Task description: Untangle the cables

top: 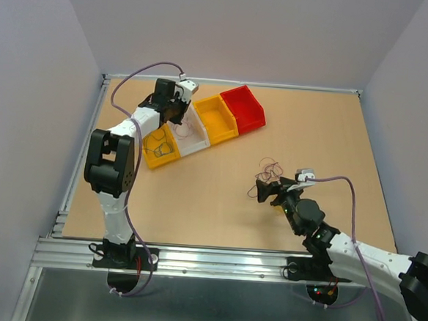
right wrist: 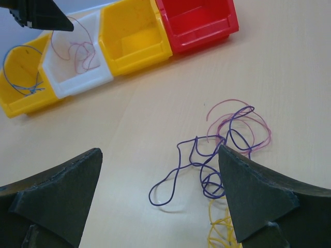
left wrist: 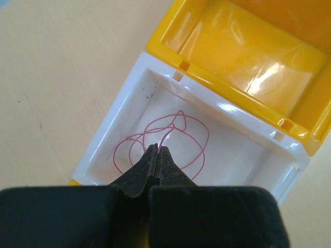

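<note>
One finger [right wrist: 258, 196] of my right end effector [right wrist: 160, 155] hides part of the cables [right wrist: 207, 155], and the yellow wire [right wrist: 218, 232] runs off the near edge. My left end effector [left wrist: 157, 147] covers some of the pink wire [left wrist: 207, 135].

No readable text, label, brand or number shows in any view.

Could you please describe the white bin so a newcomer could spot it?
On the table, find the row of four bins toward the back, mostly left of centre. The white bin is second from its left end, between two yellow bins; it alone is white and holds a pink wire.
</note>
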`<state>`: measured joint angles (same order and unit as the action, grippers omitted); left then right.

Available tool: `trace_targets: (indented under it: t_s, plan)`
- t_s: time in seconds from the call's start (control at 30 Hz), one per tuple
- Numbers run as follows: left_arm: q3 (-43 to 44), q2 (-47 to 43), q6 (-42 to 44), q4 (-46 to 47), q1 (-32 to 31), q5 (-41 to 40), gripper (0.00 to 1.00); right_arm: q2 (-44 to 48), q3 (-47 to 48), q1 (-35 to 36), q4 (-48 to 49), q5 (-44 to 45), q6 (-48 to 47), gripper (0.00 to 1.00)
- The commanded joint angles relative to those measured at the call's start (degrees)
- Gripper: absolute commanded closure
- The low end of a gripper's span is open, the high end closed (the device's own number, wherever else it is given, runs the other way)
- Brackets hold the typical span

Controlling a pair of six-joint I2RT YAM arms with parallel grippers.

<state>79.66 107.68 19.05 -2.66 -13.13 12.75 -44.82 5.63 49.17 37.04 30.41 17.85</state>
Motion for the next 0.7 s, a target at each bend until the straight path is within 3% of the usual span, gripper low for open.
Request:
trace_targets:
  t_s: [0.0,0.13,0.27,0.43,0.57,0.67]
  plan:
    - [7.3,4.3,0.9,-7.8,-0.4,-1.1,1.0,-2.7,2.8,-0.2,1.4,3.2,1.0,0.02]
    - [11.4,9.4,0.5,-11.7,-0.7,-1.2,1.0,-5.4,4.5,-0.2,-1.0,4.3,3.0,0.02]
    - [9.0,8.3,0.5,-10.2,-0.7,-1.2,0.74,-6.0,4.8,-0.2,-2.6,6.8,3.7,0.02]
    - [7.9,3.2,-0.6,-9.6,-0.7,1.2,0.56,-3.6,5.4,-0.6,-6.3,10.3,5.8,0.02]
    - [6.2,-2.0,-0.8,-9.2,-0.8,2.4,0.47,-4.9,6.9,-3.0,-10.2,11.4,8.5,0.02]
    - [5.1,-6.0,-0.4,-9.0,-1.0,3.4,0.43,-8.2,8.0,-6.3,-11.6,6.3,10.9,0.04]
